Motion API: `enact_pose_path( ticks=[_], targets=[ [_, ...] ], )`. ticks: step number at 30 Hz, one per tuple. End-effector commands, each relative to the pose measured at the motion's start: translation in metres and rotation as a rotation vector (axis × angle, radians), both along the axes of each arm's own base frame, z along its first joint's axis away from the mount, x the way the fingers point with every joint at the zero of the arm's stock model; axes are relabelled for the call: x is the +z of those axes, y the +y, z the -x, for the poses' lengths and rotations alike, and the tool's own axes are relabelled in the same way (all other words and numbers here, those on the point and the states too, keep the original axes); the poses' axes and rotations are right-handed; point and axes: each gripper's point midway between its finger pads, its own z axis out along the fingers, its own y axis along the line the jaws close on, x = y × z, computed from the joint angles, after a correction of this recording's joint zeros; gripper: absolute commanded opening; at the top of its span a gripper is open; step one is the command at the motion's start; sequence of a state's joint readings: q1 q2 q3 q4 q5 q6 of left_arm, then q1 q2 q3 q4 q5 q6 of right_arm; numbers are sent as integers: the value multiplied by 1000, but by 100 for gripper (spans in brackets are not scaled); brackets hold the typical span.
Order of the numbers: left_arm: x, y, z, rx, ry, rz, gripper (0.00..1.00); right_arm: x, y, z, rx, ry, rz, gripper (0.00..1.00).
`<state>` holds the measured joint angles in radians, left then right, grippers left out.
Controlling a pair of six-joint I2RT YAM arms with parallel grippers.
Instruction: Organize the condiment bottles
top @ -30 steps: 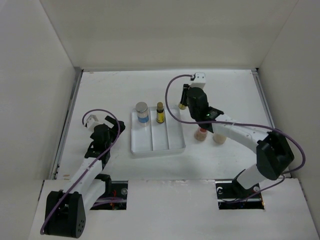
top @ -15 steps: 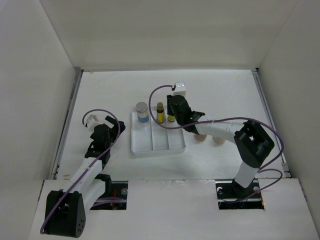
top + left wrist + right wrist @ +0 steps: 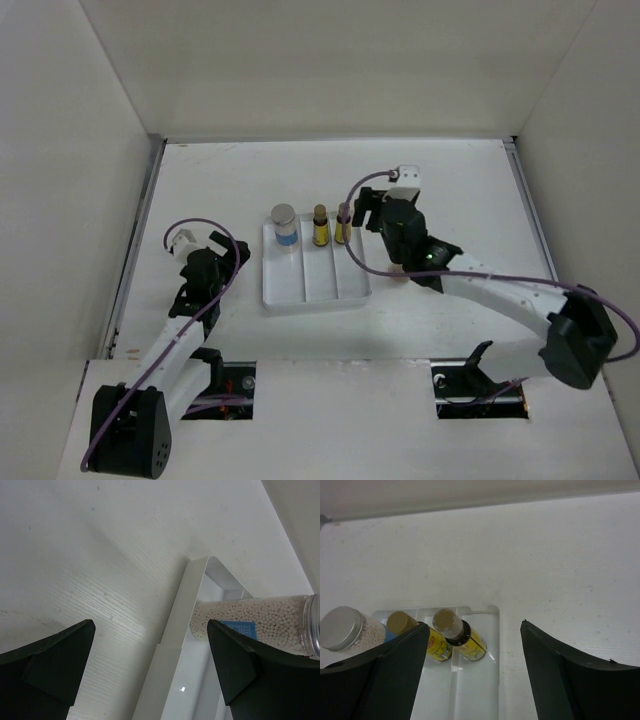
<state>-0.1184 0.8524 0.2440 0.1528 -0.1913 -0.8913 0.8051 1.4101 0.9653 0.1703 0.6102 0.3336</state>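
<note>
Inside the white three-compartment tray (image 3: 285, 282) stand the clear grey-lidded jar (image 3: 284, 224), a slim dark yellow-labelled bottle (image 3: 320, 228) and its twin (image 3: 343, 225). The squat pink-topped bottle (image 3: 400, 268) waits outside on the surface. The right tool (image 3: 472, 625) and left tool (image 3: 150, 625) gape, empty.

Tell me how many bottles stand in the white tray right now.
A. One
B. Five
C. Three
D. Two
C: the grey-lidded jar, one slim yellow-labelled bottle and a second slim bottle stand side by side at the far end of the white tray.
</note>
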Motion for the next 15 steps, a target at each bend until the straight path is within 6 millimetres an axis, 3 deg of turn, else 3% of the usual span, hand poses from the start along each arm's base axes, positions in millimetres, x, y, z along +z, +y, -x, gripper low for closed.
enact_pose_path(
  ticks=[1, 4, 8, 12, 15],
  targets=[
    [12, -1, -4, 0, -40, 4, 100, -6, -47, 18, -121, 16, -3, 82],
    [8, 0, -4, 3, -33, 8, 100, -34, -83, 39, -215, 93, 25, 87],
    [8, -4, -6, -9, -29, 7, 100, -63, -107, 52, -263, 164, 64, 89],
    [9, -8, -8, -18, -33, 8, 100, -87, -121, 59, -307, 236, 87, 88],
    [9, -8, -9, -17, -31, 5, 100, -100, -119, 62, -297, 266, 94, 86]
  ],
)
